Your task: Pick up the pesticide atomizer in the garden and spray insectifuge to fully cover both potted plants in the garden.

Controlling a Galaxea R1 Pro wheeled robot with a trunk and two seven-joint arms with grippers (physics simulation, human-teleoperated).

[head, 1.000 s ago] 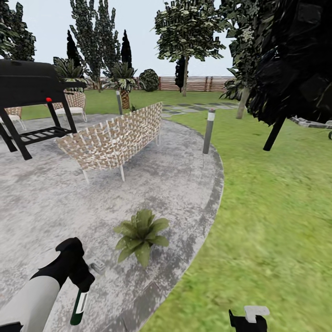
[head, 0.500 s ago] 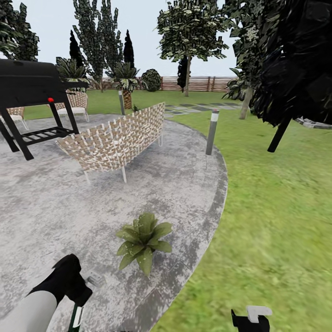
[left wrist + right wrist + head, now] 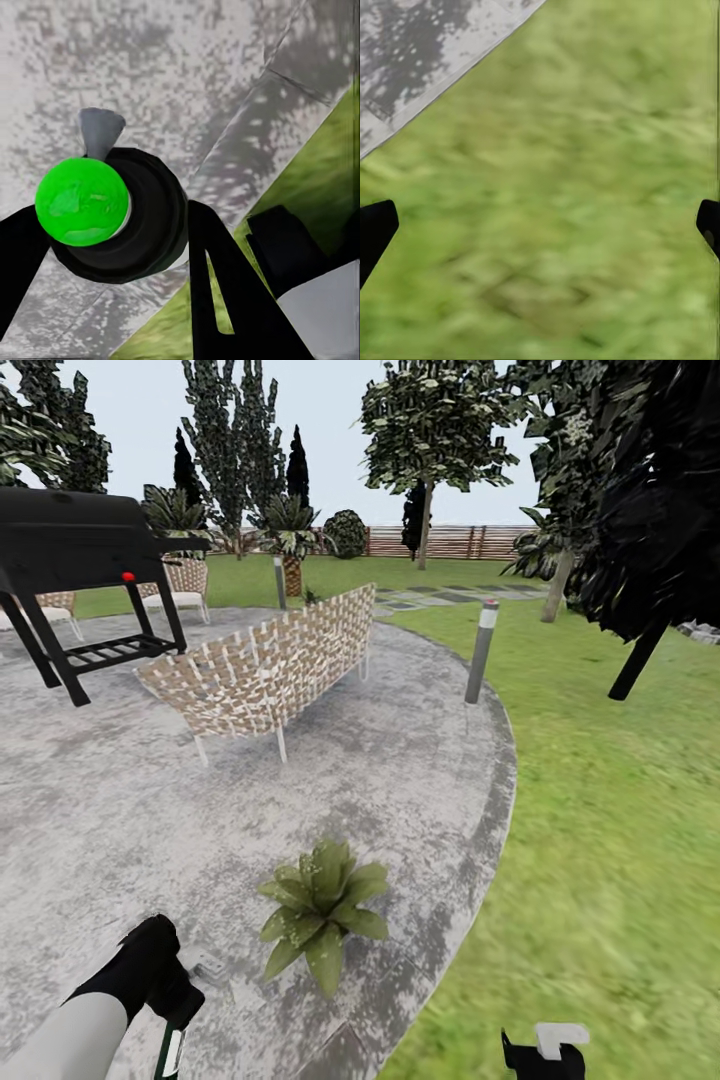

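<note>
Presently I hold the spray bottle (image 3: 170,1050) in my left hand (image 3: 160,985), low at the near left of the head view; the fingers (image 3: 217,285) are pressed against the bottle's black top on both sides, with a bright green cap and a small grey nozzle visible in the left wrist view. My right hand (image 3: 545,1055) sits low over the lawn (image 3: 620,840), spread wide and holding nothing, the two fingertips at opposite edges of the right wrist view.

One potted plant (image 3: 320,910), a low rosette of pointed leaves, stands on the grey paving (image 3: 120,830) ahead and to the right of the bottle, near the paving's curved edge. A second plant of that kind I cannot identify from here.

Judgement: the bottle is secured and the spraying of this plant is the step in hand. To do it well, I should bring the left hand closer, turn the nozzle squarely toward the rosette's centre, and sweep across all leaves, keeping the grip firm so the bottle does not twist.

A woven bench (image 3: 265,670) and black grill (image 3: 70,550) stand well beyond.
</note>
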